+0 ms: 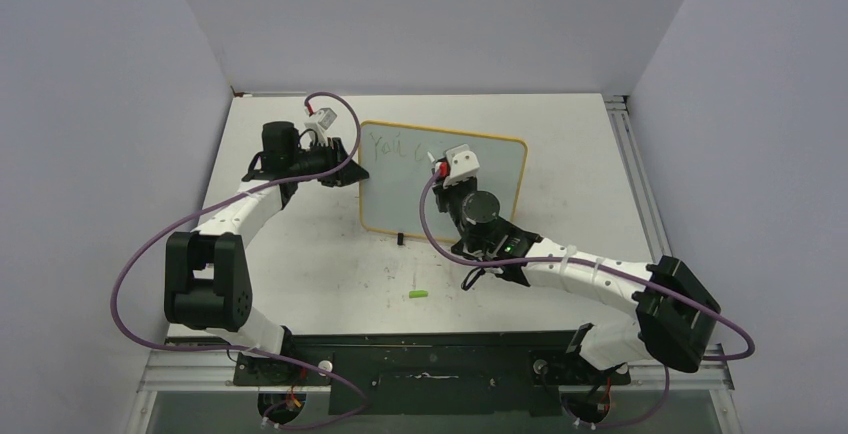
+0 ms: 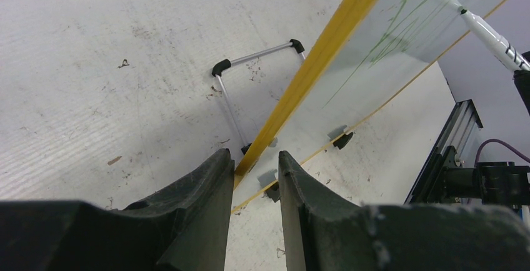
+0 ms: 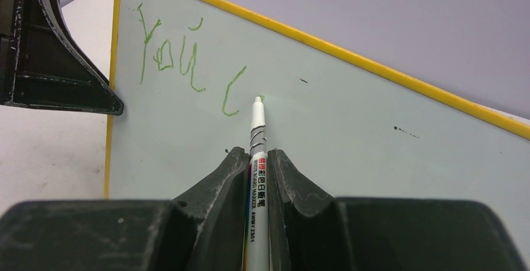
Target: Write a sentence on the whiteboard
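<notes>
The whiteboard point(image 1: 400, 199) stands upright mid-table, yellow-framed, also seen in the right wrist view point(image 3: 350, 133) and the left wrist view point(image 2: 375, 90). The sentence point(image 3: 181, 65) reads "You c" in green at the top left of the board point(image 1: 385, 144). My left gripper point(image 1: 355, 169) is part open around the board's left frame edge point(image 2: 253, 158). My right gripper point(image 3: 257, 153) is shut on a white marker point(image 3: 258, 133), whose tip touches the board just right of the "c". The right gripper point(image 1: 447, 169) is in front of the board's middle.
A green marker cap point(image 1: 418, 295) lies on the table in front of the board. A wire stand point(image 2: 250, 65) props the board from behind. A black clip foot point(image 1: 400, 238) sits at the board's lower edge. A metal rail point(image 1: 635, 174) runs along the table's right side.
</notes>
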